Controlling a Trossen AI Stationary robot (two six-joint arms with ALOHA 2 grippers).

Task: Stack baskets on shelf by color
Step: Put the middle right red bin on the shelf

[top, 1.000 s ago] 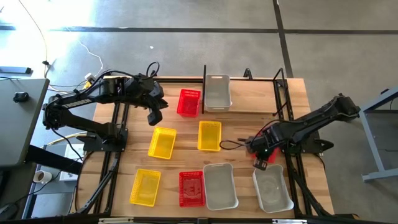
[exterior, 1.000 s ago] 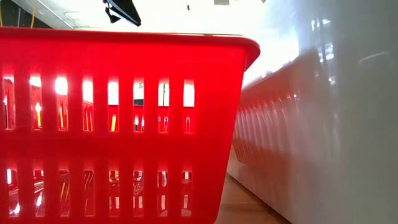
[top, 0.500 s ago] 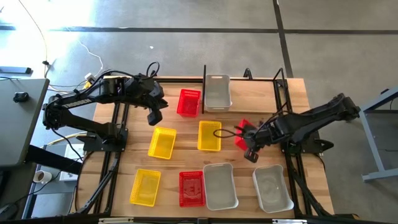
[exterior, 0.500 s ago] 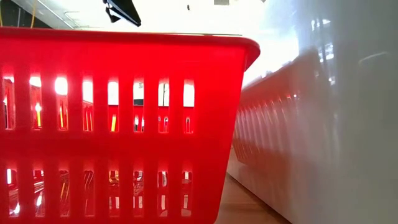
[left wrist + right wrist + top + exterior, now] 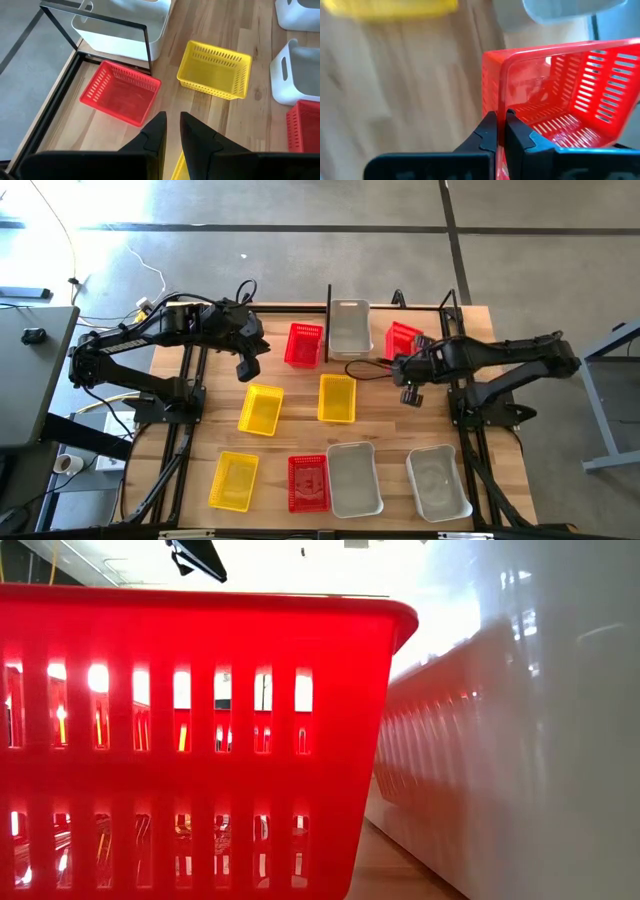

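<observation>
My right gripper (image 5: 405,360) is shut on a red basket (image 5: 404,339) and holds it in the air over the right part of the black rod shelf (image 5: 443,308). A clear basket (image 5: 350,327) stands at the shelf's left end, and a second red basket (image 5: 304,345) stands just left of the shelf's post. My left gripper (image 5: 250,367) hovers left of that basket, above the table. Its fingers (image 5: 172,120) are nearly together with nothing between them. My right gripper pinches one side wall of the red basket at its rim (image 5: 496,100), one finger inside the basket and one outside. The fingers slant steeply down from the table's right side. The basket is lifted clear and tilted, its open side turned toward my wrist.
Yellow baskets (image 5: 261,409) (image 5: 337,398) (image 5: 234,480) stand on the wooden table, with a red one (image 5: 308,482) and two clear ones (image 5: 354,478) (image 5: 437,480) along the near edge. The low view is filled by that red basket (image 5: 200,740) and a clear wall (image 5: 520,740).
My right gripper has risen and gone from beside the near-right clear basket toward the table's far edge and the shelf, turning its wrist. It has carried the red basket up clear of the table.
</observation>
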